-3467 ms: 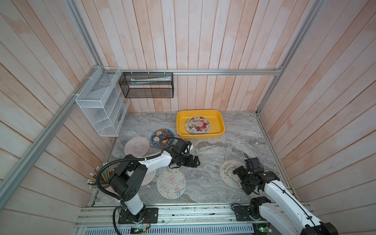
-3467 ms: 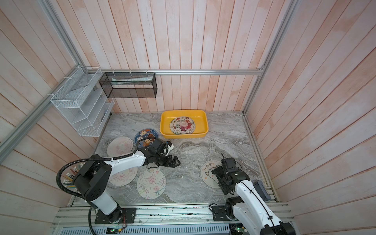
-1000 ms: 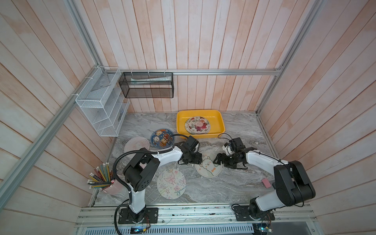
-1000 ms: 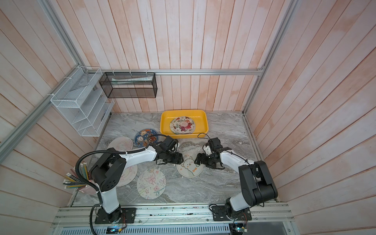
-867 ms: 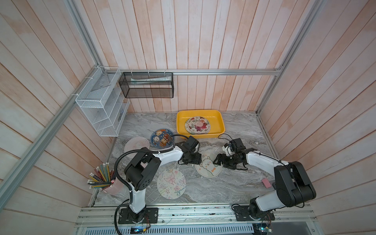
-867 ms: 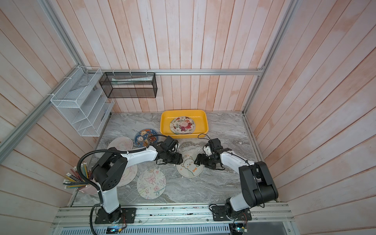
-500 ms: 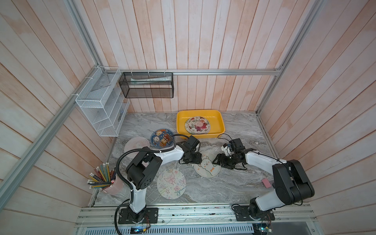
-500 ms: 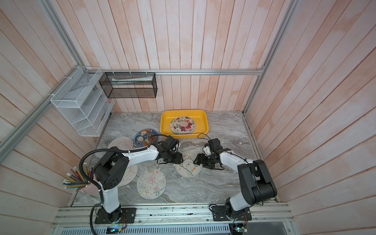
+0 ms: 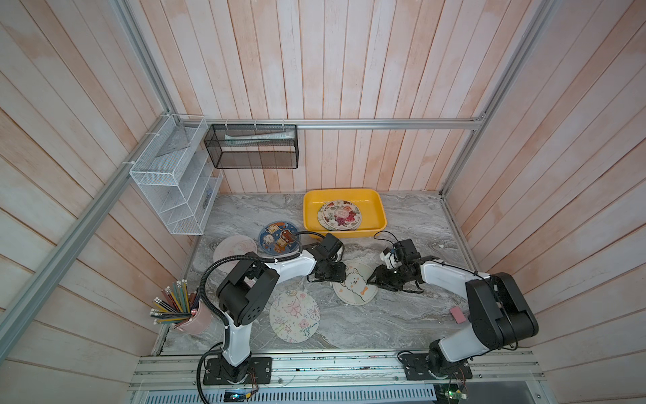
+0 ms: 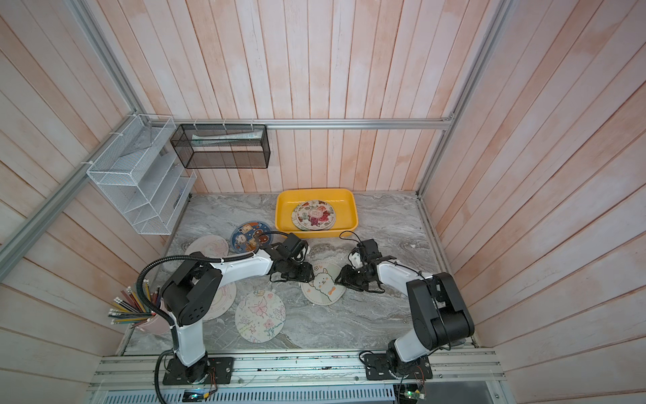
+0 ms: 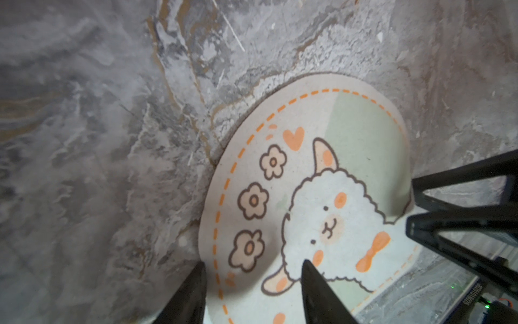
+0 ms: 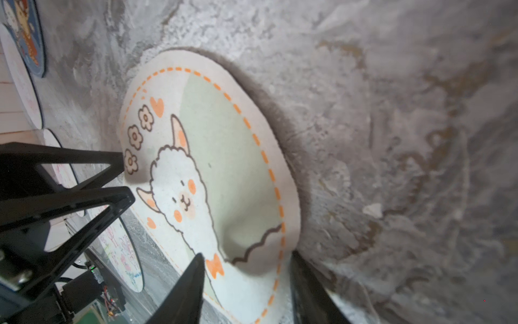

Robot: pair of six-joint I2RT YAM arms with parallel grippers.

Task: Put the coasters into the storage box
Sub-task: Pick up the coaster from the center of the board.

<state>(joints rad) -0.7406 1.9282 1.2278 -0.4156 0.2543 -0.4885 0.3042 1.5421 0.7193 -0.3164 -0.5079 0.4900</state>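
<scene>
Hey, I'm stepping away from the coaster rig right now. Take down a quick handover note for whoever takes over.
Left tool: open, jaws straddling one edge of the alpaca coaster.
Right tool: at the opposite edge, with the coaster between its jaws; I can't tell if it has a grip.
Done: a stack of floral coasters lies in the yellow storage box.
Left: five coasters on the table. They are the alpaca coaster, the butterfly coaster, the dark blue cartoon coaster, the pale coaster beside it, and a cream coaster partly under the left arm.
</scene>
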